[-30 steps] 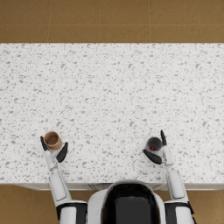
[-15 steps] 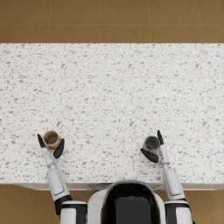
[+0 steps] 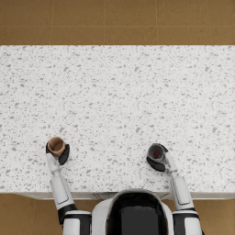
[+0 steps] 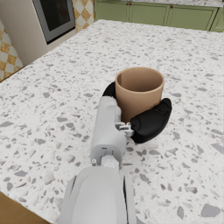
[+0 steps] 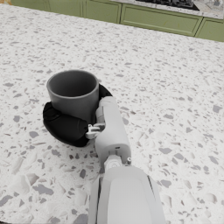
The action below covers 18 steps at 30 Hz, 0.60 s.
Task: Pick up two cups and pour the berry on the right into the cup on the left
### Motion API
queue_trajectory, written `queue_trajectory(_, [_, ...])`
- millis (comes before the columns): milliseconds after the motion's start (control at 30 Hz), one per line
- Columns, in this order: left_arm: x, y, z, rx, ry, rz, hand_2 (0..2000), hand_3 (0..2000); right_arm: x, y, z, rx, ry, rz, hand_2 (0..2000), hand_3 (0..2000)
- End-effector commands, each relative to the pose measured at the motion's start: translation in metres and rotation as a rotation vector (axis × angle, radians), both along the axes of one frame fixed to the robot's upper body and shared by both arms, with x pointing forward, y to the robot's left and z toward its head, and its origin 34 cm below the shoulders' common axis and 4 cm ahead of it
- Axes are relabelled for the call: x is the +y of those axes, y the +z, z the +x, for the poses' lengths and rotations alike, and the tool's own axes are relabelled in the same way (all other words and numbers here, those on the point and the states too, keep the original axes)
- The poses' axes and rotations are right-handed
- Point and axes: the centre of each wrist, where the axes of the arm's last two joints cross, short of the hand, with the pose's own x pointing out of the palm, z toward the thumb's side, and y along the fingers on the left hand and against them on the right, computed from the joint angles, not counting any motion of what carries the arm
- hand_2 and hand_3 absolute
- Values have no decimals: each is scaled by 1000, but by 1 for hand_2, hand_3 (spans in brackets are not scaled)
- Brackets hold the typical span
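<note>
The table (image 3: 119, 92) is white with little dark and grey specks, and brown floor tiles (image 3: 114, 20) lie past its far edge. In my wrist views I see green cupboards (image 5: 144, 15) beyond the table, and a dark oven door (image 4: 54, 15) beside a checkered wall. Nothing stands between my two cups; only bare speckled top lies there.

The tan cup (image 3: 56, 146) is near the table's front edge, toward the front left corner. It is round, plain and upright, with its mouth open to the top. My left robot hand (image 3: 58, 153) is wrapped around its side, dark fingers (image 4: 151, 122) pressed on the wall.

The grey cup (image 3: 156, 152) is near the front edge too, toward the right side, well apart from the tan one. It stands upright. From above I see something dark red inside it, the berry (image 3: 156, 153). My right robot hand (image 3: 158, 161) hugs it around the lower part.

I cannot tell if either cup touches the table or is lifted.

I count two cups, two robot hands and one table.
</note>
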Motion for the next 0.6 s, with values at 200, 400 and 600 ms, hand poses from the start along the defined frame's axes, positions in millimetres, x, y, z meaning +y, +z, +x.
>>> queue_trajectory(200, [-59,90,0,-333,-216,94,2000,1280,19,78,5,-300,94,76,2000,1280])
queue_trajectory(400, [-104,102,15,-390,-404,73,2000,1280,37,109,22,-440,68,154,2000,1280])
queue_trajectory(600, [-152,111,37,-440,-551,11,2000,1280,49,140,47,-559,23,198,2000,1280])
